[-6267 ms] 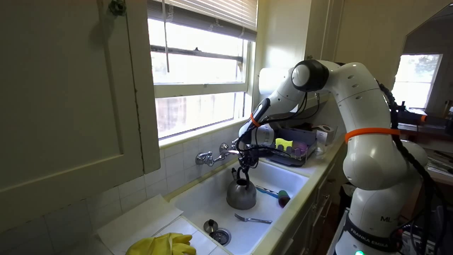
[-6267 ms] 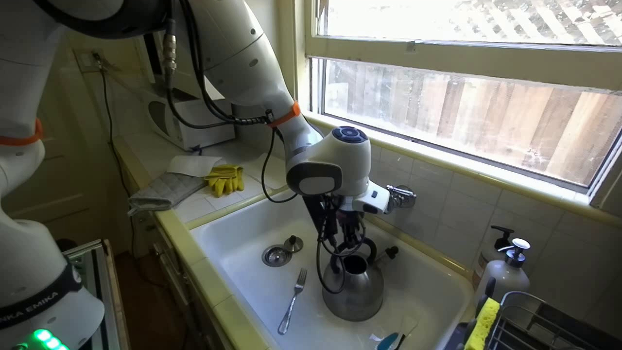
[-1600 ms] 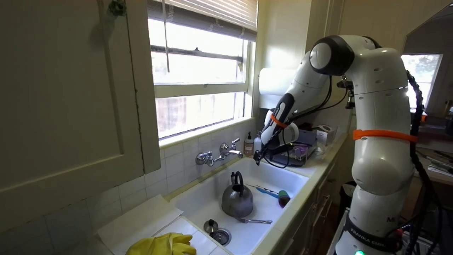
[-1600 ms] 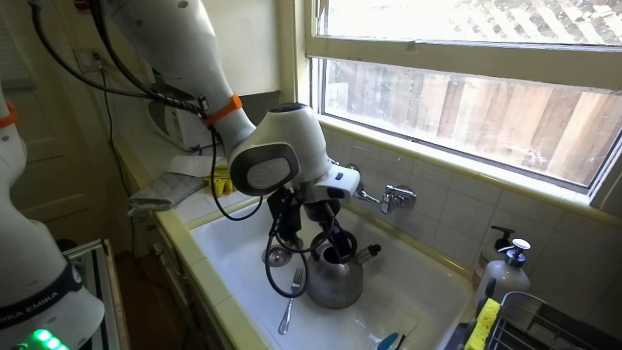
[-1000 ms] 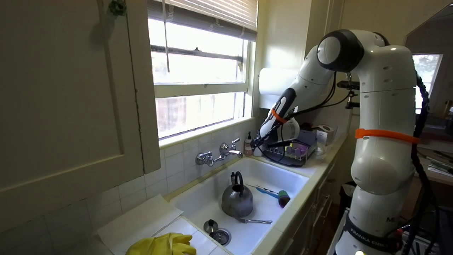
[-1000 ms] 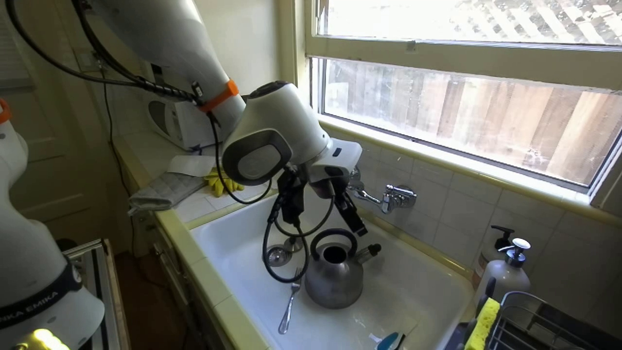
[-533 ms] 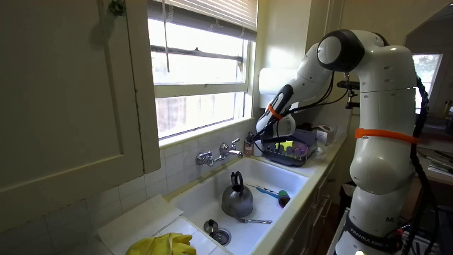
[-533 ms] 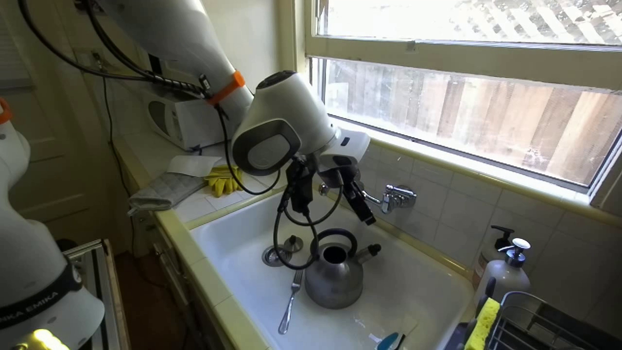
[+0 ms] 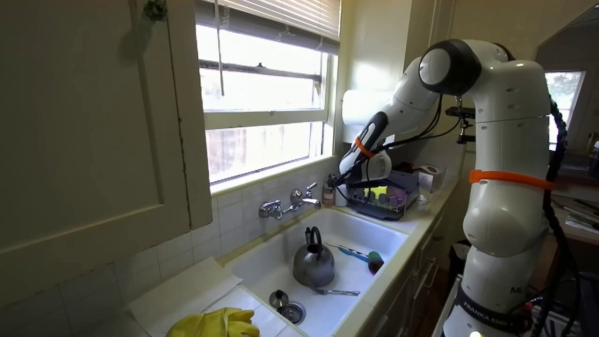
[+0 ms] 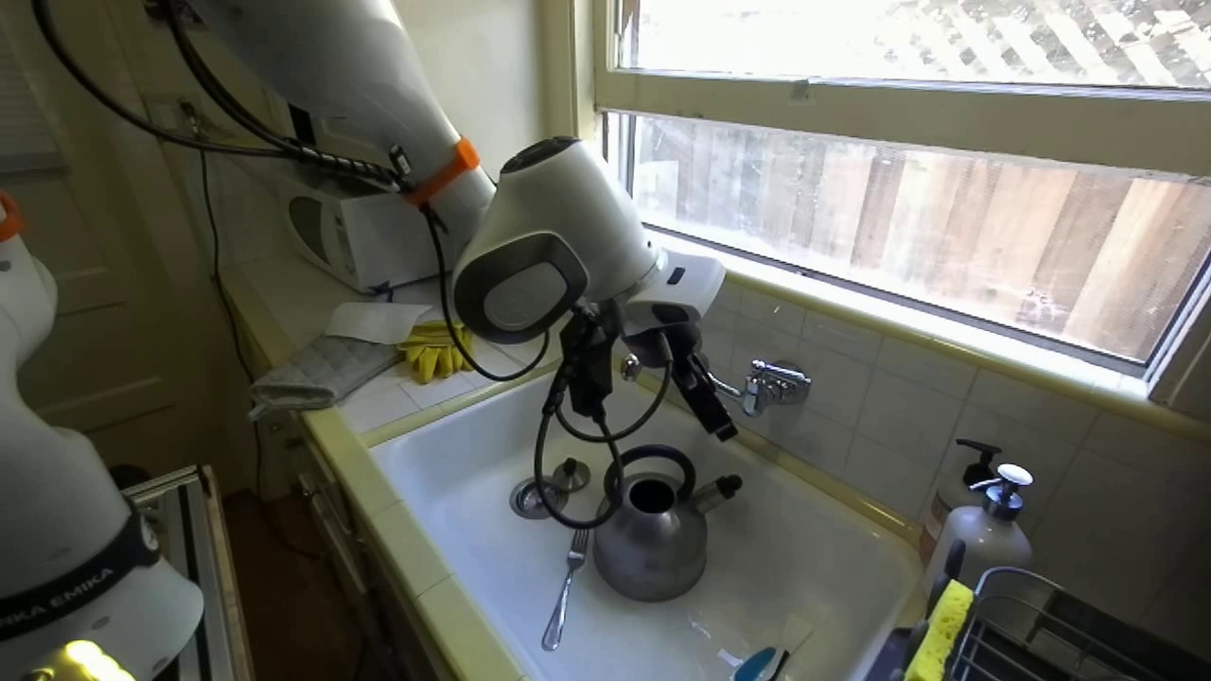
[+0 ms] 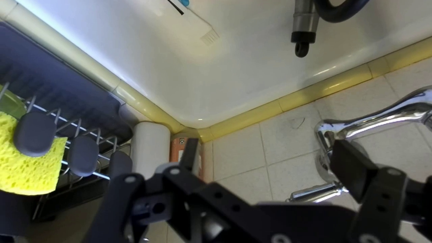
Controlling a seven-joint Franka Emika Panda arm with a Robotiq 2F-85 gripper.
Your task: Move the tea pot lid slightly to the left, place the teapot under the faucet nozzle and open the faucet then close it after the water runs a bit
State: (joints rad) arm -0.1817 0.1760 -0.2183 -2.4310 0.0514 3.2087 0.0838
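Hand (image 11: 267,157) spread wide, tiled wall (image 11: 238,148) showing between its jaws; near faucet (image 11: 357,127), can't tell if touching.

Glare whitens the window (image 9: 264,99); the cabinet door (image 9: 89,121) is dim.

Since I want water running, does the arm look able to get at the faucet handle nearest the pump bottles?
Probably yes: the gripper is open, and in the wrist view that faucet handle appears between its spread jaws, nothing seen blocking it; depth is unclear.
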